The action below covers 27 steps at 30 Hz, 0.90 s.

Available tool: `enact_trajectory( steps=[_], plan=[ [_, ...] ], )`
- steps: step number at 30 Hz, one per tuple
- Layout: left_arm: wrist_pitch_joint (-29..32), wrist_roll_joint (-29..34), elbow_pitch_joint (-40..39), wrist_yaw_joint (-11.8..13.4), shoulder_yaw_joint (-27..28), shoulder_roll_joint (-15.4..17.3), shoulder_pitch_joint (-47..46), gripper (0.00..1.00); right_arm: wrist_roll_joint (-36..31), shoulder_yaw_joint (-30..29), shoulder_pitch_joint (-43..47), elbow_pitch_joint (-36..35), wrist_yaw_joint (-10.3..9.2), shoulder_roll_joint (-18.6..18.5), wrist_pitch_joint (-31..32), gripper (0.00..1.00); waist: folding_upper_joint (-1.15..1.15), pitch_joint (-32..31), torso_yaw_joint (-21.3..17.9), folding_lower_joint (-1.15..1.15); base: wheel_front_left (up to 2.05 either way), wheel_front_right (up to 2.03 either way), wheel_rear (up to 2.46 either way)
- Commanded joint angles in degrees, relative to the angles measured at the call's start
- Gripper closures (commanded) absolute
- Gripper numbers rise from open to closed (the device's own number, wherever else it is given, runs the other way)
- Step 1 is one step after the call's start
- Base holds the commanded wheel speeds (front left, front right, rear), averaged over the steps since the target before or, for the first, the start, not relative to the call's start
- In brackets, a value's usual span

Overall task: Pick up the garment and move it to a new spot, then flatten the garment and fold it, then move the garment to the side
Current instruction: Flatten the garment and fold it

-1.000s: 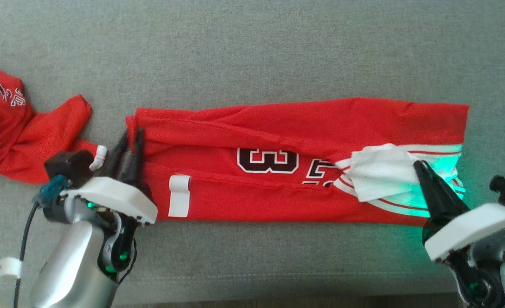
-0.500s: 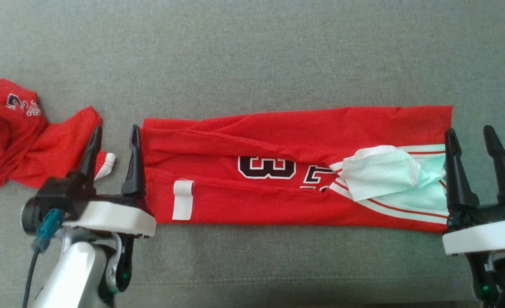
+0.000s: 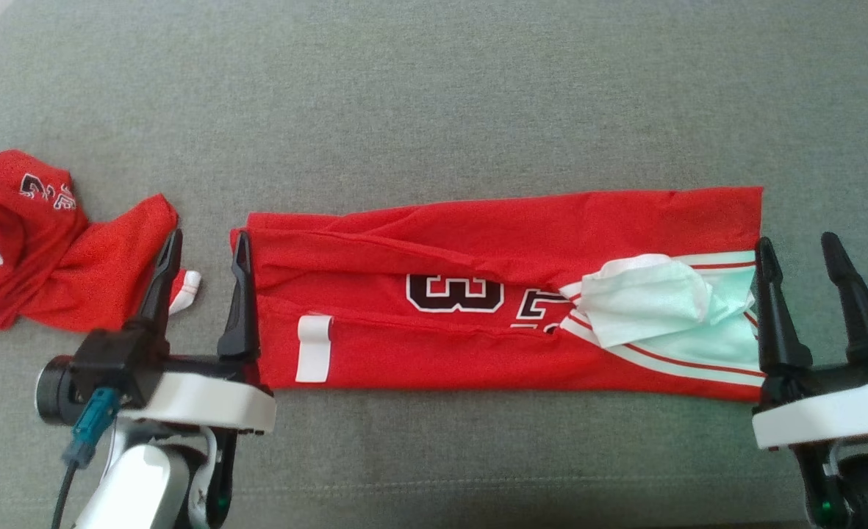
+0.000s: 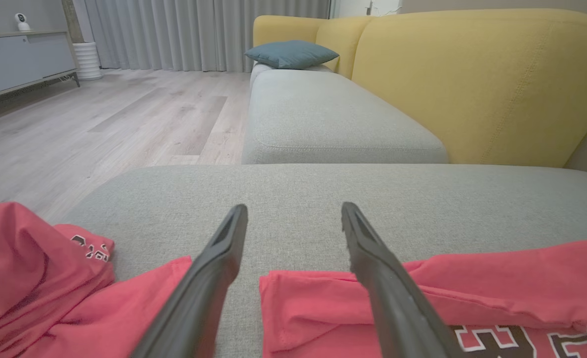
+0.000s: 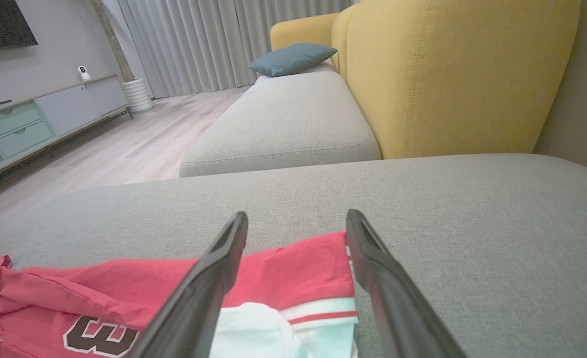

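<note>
The garment (image 3: 492, 242) is a red jersey with a dark "3" and white trim, lying as a long folded strip across the grey cushion (image 3: 434, 95). My left gripper (image 3: 207, 239) stands open at the strip's left end, its inner finger beside the cloth edge and nothing between the fingers. My right gripper (image 3: 797, 242) is open just off the right end, by the white trim. In the left wrist view the left gripper (image 4: 293, 209) spans the corner of the garment (image 4: 323, 308). Seen from the right wrist, the right gripper (image 5: 297, 216) straddles the end of the garment (image 5: 283, 273).
A second crumpled red jersey (image 3: 37, 242) lies on the cushion left of my left gripper. Beyond the cushion are a yellow sofa back (image 4: 472, 84), another grey seat (image 4: 323, 114) with a blue pillow (image 4: 291, 53), and wooden floor (image 4: 99, 129) to the left.
Both grippers, shut on the garment's ends a second ago, have opened, let the cloth go and risen. The head camera has shifted slightly.
</note>
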Motion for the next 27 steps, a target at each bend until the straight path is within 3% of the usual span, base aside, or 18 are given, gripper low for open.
enact_trajectory(
  steps=[1,17,27],
  plan=[
    [0.0,0.4,-2.2,0.3,2.1,1.6,-1.5,0.0,-0.5,1.0,-0.5,-1.8,0.41,-0.2,0.3,0.0,0.0,0.1,0.0,0.0,0.0,0.0,0.0],
    [-1.5,1.1,-2.3,-0.5,1.1,0.3,-6.8,0.0,2.5,-2.6,-2.2,9.0,0.41,-3.6,6.7,0.0,0.0,7.0,2.5,0.0,0.0,0.0,0.0],
    [-2.7,1.2,0.0,-1.9,1.0,-1.2,-9.4,0.0,8.5,0.1,-3.9,13.2,0.41,-5.4,17.5,0.0,0.0,9.6,3.6,0.0,0.0,0.0,0.0]
  ],
)
